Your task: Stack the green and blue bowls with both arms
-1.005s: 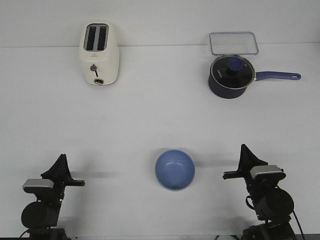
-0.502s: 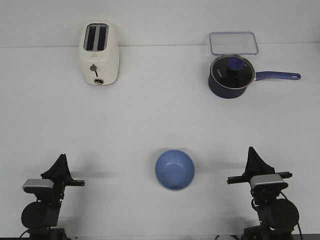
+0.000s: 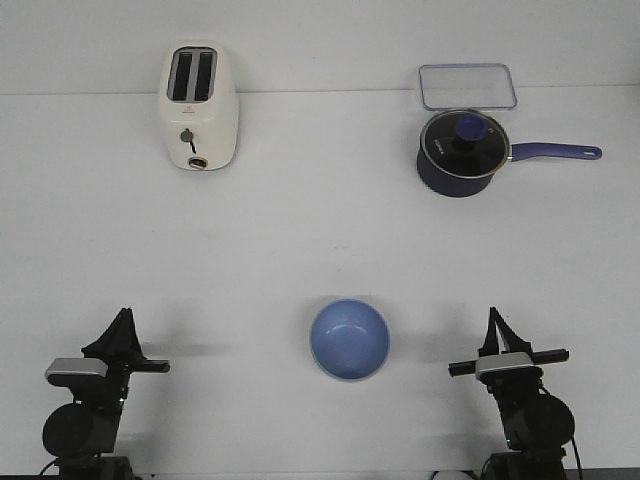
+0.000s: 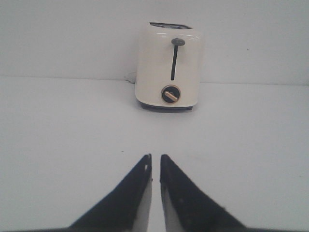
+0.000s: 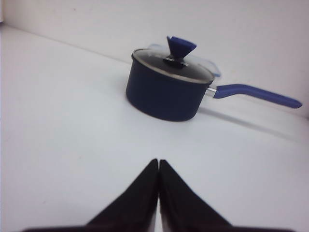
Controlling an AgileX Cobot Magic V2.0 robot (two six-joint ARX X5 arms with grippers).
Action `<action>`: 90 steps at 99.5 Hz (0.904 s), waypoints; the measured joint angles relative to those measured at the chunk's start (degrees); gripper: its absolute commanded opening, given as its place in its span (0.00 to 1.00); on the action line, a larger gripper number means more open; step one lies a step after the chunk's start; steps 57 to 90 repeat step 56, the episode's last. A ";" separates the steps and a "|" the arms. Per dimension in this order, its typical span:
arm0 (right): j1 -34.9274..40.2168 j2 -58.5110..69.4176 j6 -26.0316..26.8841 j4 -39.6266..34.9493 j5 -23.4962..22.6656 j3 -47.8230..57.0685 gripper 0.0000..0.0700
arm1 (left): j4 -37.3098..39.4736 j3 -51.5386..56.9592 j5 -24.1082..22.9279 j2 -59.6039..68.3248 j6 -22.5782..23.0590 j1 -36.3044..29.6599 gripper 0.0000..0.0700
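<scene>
Right gripper [image 5: 159, 163] jaws pressed together over the white tabletop [image 5: 63, 125]; beyond stands a navy saucepan [image 5: 166, 92], glass-lidded; its handle points sideways.

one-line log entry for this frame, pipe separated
left gripper: shut, empty | right gripper: shut, empty | blue bowl: upright between arms, untouched | green bowl: not visible | toaster, saucepan: far side

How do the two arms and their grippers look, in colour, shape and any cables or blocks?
Both are black. The left gripper and the right gripper each taper to a pointed tip, and in the wrist views the fingers are long dark wedges. Each carries a small grey block above a round black joint. A thin cable shows beside the right arm.
</scene>
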 measured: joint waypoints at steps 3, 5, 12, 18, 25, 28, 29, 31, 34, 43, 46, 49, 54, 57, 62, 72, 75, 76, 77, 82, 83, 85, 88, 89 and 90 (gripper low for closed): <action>0.00 -0.02 -0.07 -0.04 0.00 0.00 0.00 | -0.02 0.00 -0.02 0.00 0.00 0.00 0.02; 0.00 0.00 -0.11 -0.09 0.00 0.00 0.00 | -0.02 0.00 0.00 0.00 0.00 0.00 0.02; 0.00 0.00 -0.11 0.07 0.02 0.00 0.00 | -0.02 0.00 -0.02 0.00 0.02 0.00 0.02; 0.00 0.00 -0.13 0.46 0.02 0.00 0.00 | -0.02 0.00 0.00 0.00 0.04 0.00 0.02; 0.00 0.00 -0.13 0.85 0.02 0.00 0.00 | -0.02 0.00 0.00 0.00 0.11 0.00 0.02; 0.00 0.00 -0.13 0.96 0.04 0.00 0.00 | -0.02 0.00 -0.02 0.00 0.11 -0.02 0.02; 0.00 0.00 -0.13 1.01 0.02 0.00 0.00 | -0.02 0.00 -0.02 0.00 0.11 -0.02 0.02; 0.00 0.00 -0.13 1.11 0.02 0.00 0.00 | -0.02 0.00 0.00 0.00 0.11 0.00 0.02; 0.00 0.00 -0.13 1.20 0.02 0.00 0.00 | -0.02 0.00 -0.02 0.00 0.11 0.00 0.02; 0.00 0.00 -0.13 1.20 0.02 0.00 0.00 | -0.02 0.00 -0.02 0.00 0.13 -0.02 0.02; 0.00 0.00 -0.13 1.20 0.02 0.00 0.00 | -0.02 0.00 -0.02 0.00 0.13 0.00 0.02; 0.00 0.00 -0.15 1.20 0.02 0.00 0.00 | -0.02 0.00 -0.02 0.00 0.13 0.00 0.02; 0.00 0.00 -0.15 1.20 0.02 0.00 0.00 | -0.02 0.00 -0.02 0.00 0.13 0.00 0.02; 0.00 0.00 -0.15 1.20 0.02 0.00 0.00 | -0.02 0.00 -0.02 0.00 0.13 0.00 0.02; 0.00 0.00 -0.15 1.20 0.02 0.00 0.00 | -0.02 0.00 -0.02 0.00 0.13 0.00 0.02; 0.00 0.00 -0.15 1.20 0.02 0.00 0.00 | -0.02 0.00 -0.02 0.00 0.13 0.00 0.02; 0.00 0.00 -0.15 1.20 0.02 0.00 0.00 | -0.02 0.00 -0.02 0.00 0.13 0.00 0.02; 0.00 0.00 -0.15 1.20 0.02 0.00 0.00 | -0.02 0.00 -0.02 0.00 0.13 0.00 0.02; 0.00 0.00 -0.15 1.20 0.02 0.00 0.00 | -0.02 0.00 -0.02 0.00 0.13 0.00 0.02; 0.00 0.00 -0.15 1.20 0.02 0.00 0.00 | -0.02 0.00 -0.02 0.00 0.13 0.00 0.02; 0.00 0.00 -0.15 1.20 0.02 0.00 0.00 | -0.02 0.00 -0.02 0.00 0.13 0.00 0.02; 0.00 0.00 -0.15 1.20 0.02 0.00 0.00 | -0.02 0.00 -0.02 0.00 0.13 0.00 0.02; 0.00 0.00 -0.15 1.20 0.02 0.00 0.00 | -0.02 0.00 -0.02 0.00 0.13 0.00 0.02; 0.00 0.00 -0.15 1.20 0.02 0.00 0.00 | -0.02 0.00 -0.02 0.00 0.13 0.00 0.02; 0.00 0.00 -0.15 1.20 0.02 0.00 0.00 | -0.02 0.00 -0.02 0.00 0.13 0.00 0.02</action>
